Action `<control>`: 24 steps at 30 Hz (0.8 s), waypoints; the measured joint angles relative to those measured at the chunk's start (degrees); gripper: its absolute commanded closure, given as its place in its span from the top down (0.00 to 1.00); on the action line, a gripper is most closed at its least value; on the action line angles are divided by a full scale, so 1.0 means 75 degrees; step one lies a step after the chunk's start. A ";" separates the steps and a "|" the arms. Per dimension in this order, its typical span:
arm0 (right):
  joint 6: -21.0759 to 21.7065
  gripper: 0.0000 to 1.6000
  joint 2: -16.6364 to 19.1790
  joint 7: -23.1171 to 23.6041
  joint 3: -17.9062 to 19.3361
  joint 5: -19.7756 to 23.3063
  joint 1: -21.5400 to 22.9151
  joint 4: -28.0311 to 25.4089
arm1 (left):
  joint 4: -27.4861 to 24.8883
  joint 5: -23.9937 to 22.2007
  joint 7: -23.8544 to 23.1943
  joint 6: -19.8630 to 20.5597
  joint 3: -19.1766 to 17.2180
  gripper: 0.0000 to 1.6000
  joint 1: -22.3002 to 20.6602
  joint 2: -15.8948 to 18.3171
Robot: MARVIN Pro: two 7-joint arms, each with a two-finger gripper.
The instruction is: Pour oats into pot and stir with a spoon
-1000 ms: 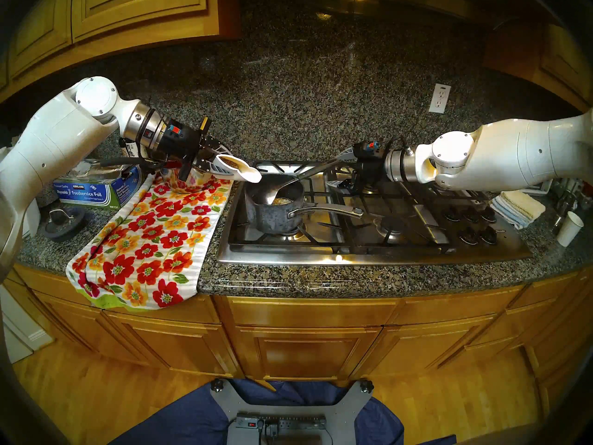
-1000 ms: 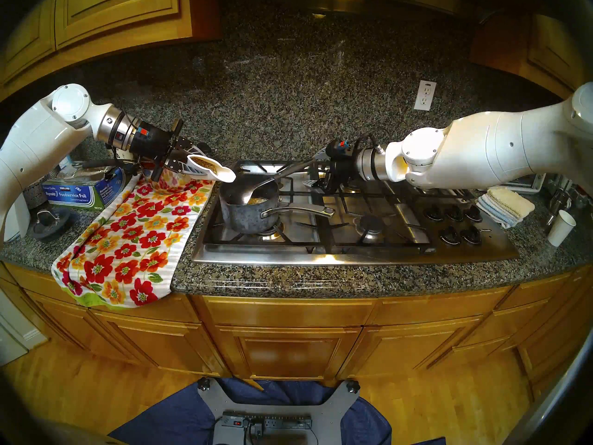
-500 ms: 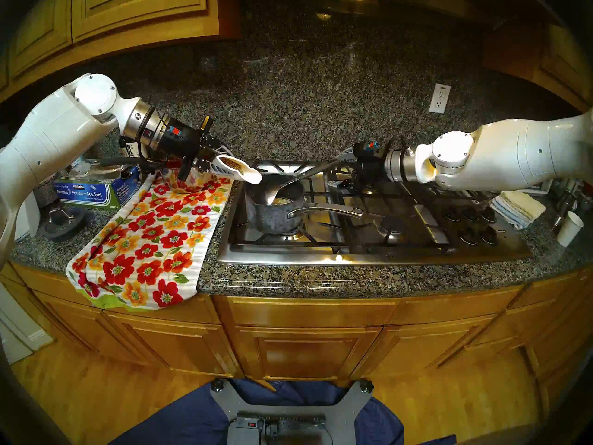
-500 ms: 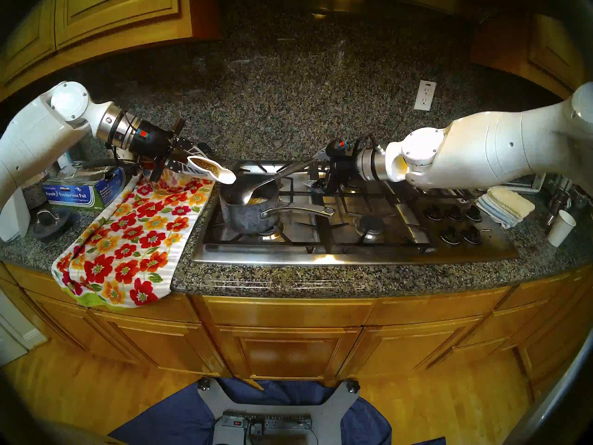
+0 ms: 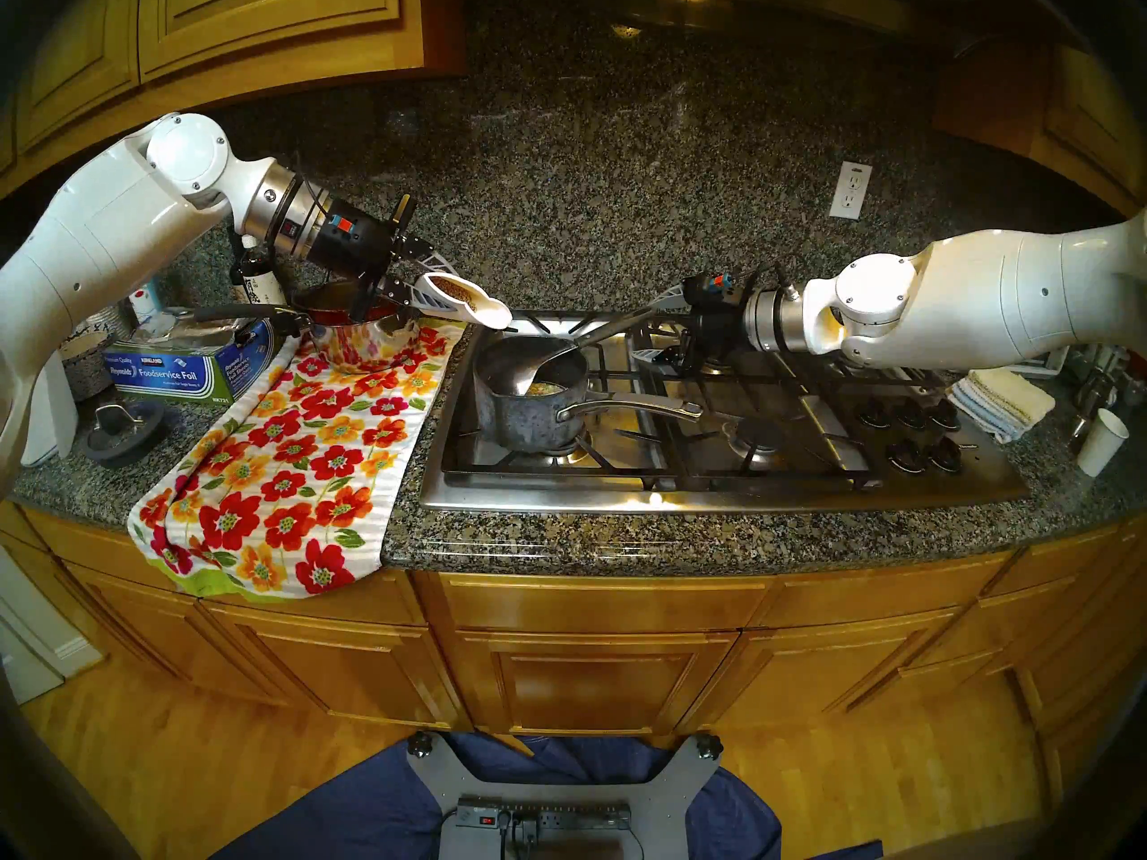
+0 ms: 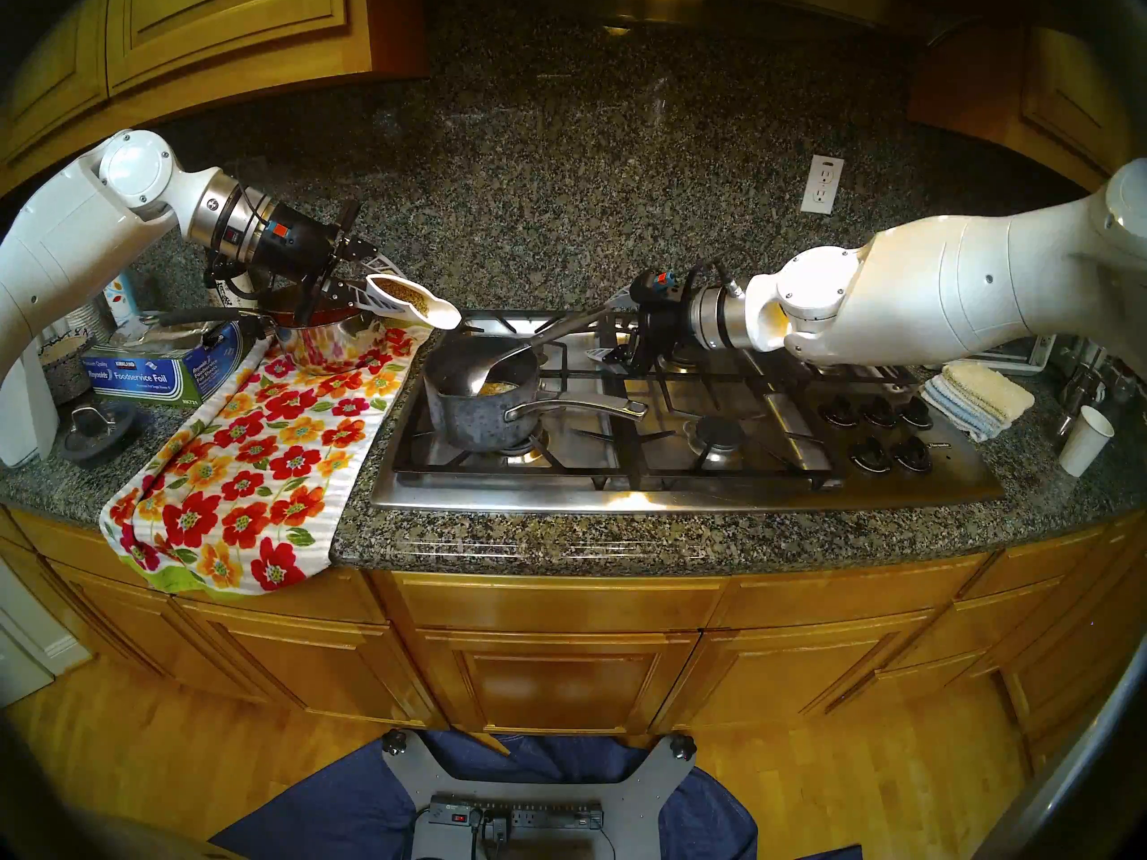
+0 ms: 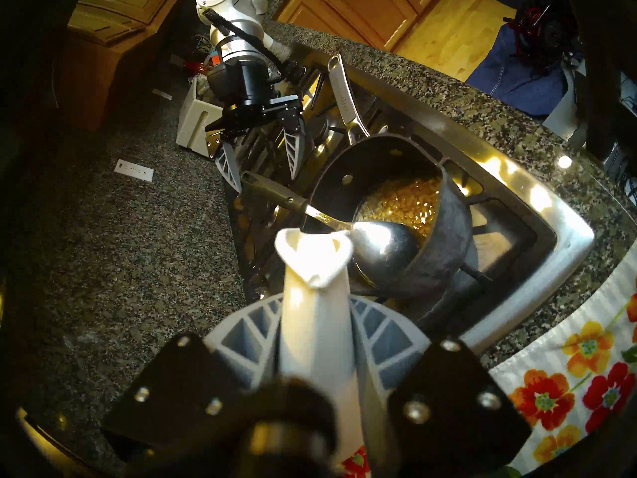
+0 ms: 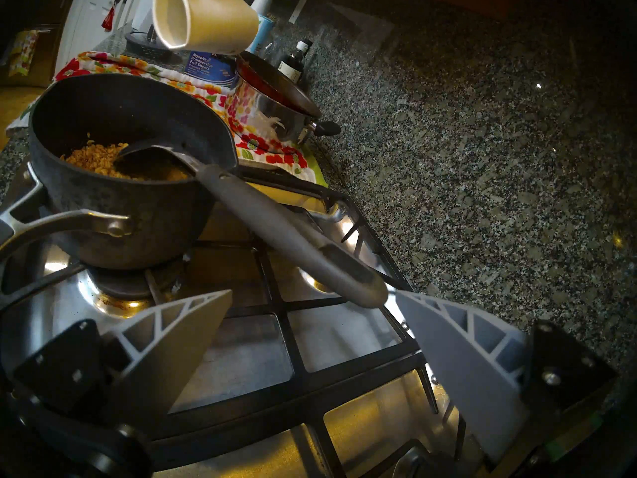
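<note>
My left gripper [image 5: 428, 285] [image 7: 315, 329] is shut on a squeezed white paper cup [image 5: 473, 306] [image 8: 206, 22]. The cup tilts over the pot's left rim with oats [image 5: 452, 289] inside it. The dark grey pot [image 5: 527, 406] [image 8: 120, 225] sits on the front-left burner and holds more oats [image 7: 403, 204] [image 8: 93, 158]. The spoon [image 5: 527, 371] [image 8: 275, 225] leans in the pot, its handle pointing back right. My right gripper [image 5: 658, 325] [image 8: 312, 296] is open. The handle's end lies between its fingers, close to one of them, and is not gripped.
A shiny steel pot with a red pan on top [image 5: 360, 343] stands on the flowered towel [image 5: 298, 455], left of the stove. A foil box [image 5: 186, 368] and a black lid [image 5: 124, 427] lie further left. Stove knobs [image 5: 912, 430], folded cloths [image 5: 999, 402] and a white cup [image 5: 1102, 442] are at the right.
My left arm has lifted the cup higher above the pot's rim, uncovering the steel pot behind it. The right arm, spoon and pot have not moved.
</note>
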 measured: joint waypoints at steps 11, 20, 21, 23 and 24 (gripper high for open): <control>0.0000 1.00 -0.0003 0.0000 -0.0003 0.0005 0.0000 0.0000 | 0.0024 0.0032 0.0249 -0.0250 0.0663 0.34 -0.0317 -0.0106; 0.0000 1.00 -0.0006 0.0000 -0.0007 0.0011 0.0000 0.0000 | -0.0120 0.0242 0.0633 -0.0633 0.1298 0.35 -0.0602 -0.0075; 0.0000 1.00 -0.0007 0.0000 -0.0008 0.0011 0.0000 0.0000 | -0.0136 0.0276 0.0671 -0.0672 0.1356 0.35 -0.0629 -0.0062; 0.0000 1.00 -0.0007 0.0000 -0.0009 0.0013 -0.0001 0.0001 | -0.0173 0.0378 0.0776 -0.0770 0.1511 0.34 -0.0701 -0.0023; 0.0000 1.00 -0.0008 0.0000 -0.0009 0.0013 -0.0001 0.0001 | -0.0184 0.0413 0.0813 -0.0807 0.1568 0.33 -0.0728 -0.0009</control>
